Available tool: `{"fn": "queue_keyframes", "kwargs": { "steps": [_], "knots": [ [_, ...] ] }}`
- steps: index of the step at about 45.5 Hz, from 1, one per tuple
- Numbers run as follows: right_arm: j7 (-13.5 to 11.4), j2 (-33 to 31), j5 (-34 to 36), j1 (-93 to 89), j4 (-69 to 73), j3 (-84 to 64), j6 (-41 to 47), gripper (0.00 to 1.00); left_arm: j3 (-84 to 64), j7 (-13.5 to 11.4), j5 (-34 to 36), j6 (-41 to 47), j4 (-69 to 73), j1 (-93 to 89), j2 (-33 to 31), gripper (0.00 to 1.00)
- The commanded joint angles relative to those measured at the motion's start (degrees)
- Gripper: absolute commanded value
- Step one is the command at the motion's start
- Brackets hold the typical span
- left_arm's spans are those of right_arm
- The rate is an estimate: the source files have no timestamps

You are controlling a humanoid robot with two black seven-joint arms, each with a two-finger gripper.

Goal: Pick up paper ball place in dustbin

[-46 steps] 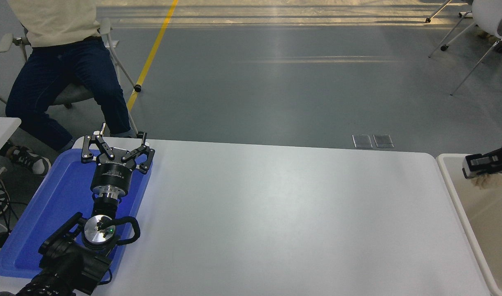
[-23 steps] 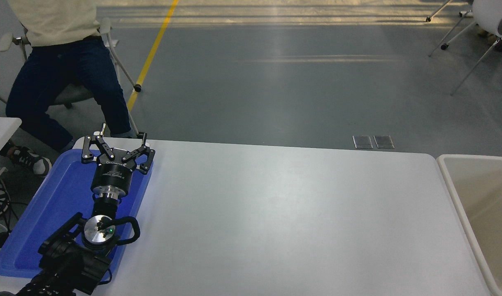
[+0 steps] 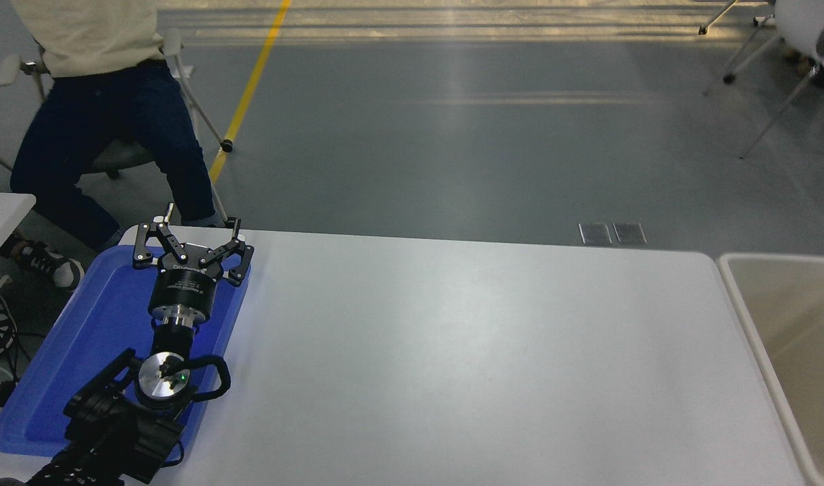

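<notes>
The left claw (image 3: 192,237) is parked with fingers spread over the blue tray (image 3: 54,358); the dustbin (image 3: 746,307) sits well apart at the worktop's (image 3: 452,364) right end.

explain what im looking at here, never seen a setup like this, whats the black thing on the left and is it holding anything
This is one picture, taken from a camera high on a robot, looking forward and down over its white table. The black thing at the lower left is the robot's left arm, ending in the left gripper, a claw with its fingers spread open. It hangs over a flat blue tray and holds nothing. The robot has a right arm too, but it is out of the picture. At the right edge you see part of a cream dustbin; the part that shows looks empty. No paper ball is visible anywhere. Nothing else lies on the table. Beyond the far left corner a person sits on a chair, on a grey floor with a yellow line.
</notes>
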Motion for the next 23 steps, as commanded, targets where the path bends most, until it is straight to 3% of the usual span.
{"fn": "queue_keyframes", "kwargs": {
  "steps": [1, 23],
  "knots": [
    [1.6, 1.2, 5.0, -14.3, -11.5, 5.0, -0.3, 0.0, 0.0, -0.1, 0.0, 0.0, 0.0, 0.0, -0.1, 1.0],
    [0.7, 8.0, 9.1, -28.8, -21.3, 13.2, -2.1, 0.02, 0.0, -0.1, -0.1, 0.0, 0.0, 0.0, 0.0, 1.0]
  ]
}}
